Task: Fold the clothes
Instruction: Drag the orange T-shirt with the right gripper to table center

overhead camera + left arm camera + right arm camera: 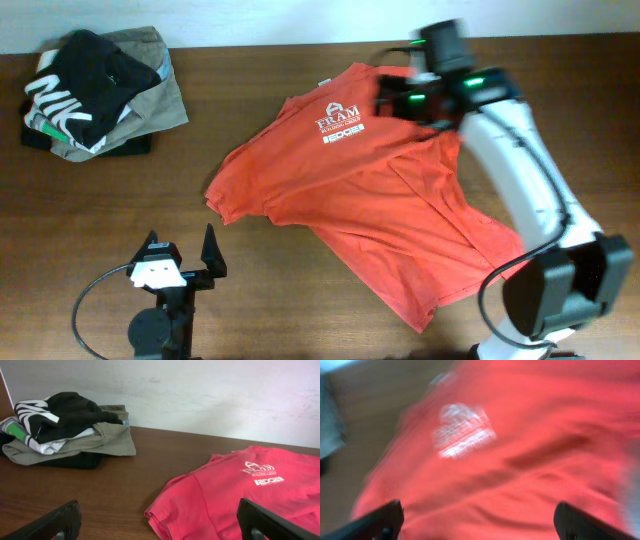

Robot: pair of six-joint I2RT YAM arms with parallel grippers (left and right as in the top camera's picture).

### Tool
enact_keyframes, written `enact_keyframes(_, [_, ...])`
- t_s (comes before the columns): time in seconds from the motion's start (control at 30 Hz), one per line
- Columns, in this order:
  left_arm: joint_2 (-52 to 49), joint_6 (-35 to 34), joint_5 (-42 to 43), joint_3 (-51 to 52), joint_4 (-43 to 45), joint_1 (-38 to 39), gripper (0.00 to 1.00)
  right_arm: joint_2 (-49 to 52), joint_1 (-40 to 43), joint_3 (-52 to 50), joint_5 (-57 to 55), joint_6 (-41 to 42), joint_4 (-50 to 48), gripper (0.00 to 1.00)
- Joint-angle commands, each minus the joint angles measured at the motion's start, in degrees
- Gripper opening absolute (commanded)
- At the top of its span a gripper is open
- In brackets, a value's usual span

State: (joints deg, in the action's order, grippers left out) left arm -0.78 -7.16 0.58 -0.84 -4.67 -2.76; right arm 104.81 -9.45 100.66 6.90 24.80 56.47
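Spread, wrinkled red-orange cotton T-shirt (370, 215) with white chest print lies on brown wooden desk (120, 200), centre-right. Right gripper (477, 512) hovers above it, fingers wide apart, empty. Left gripper (181, 245) sits near the sleeve, fingers spread, empty.

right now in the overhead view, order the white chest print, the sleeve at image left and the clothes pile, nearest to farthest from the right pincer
From the right pincer:
1. white chest print, just beside it on the shirt.
2. sleeve, at the shirt's image-left end.
3. clothes pile, far image-left corner.
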Motion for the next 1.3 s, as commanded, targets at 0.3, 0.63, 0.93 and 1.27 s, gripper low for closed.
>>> enact_keyframes(0.3, [0.3,-0.3,0.0,0.3,-0.1,-0.3,0.99,1.4,20.6,-8.7,-4.0,-7.9,12.9,0.98])
enact_keyframes(0.63, [0.3,-0.3,0.0,0.3,-0.1,-0.3,0.99,3.3,18.4,-26.9,-1.3,-12.4,5.9,0.80])
enact_keyframes(0.93, [0.3,-0.3,0.0,0.3,-0.1,-0.3,0.99,3.3,18.4,-32.9,-1.6,-20.2,-7.8,0.72])
enact_keyframes(1.27, [0.3,-0.3,0.0,0.3,-0.1,-0.3,0.99,3.3,18.5,-28.3,-7.6,-16.9,-11.3,0.04])
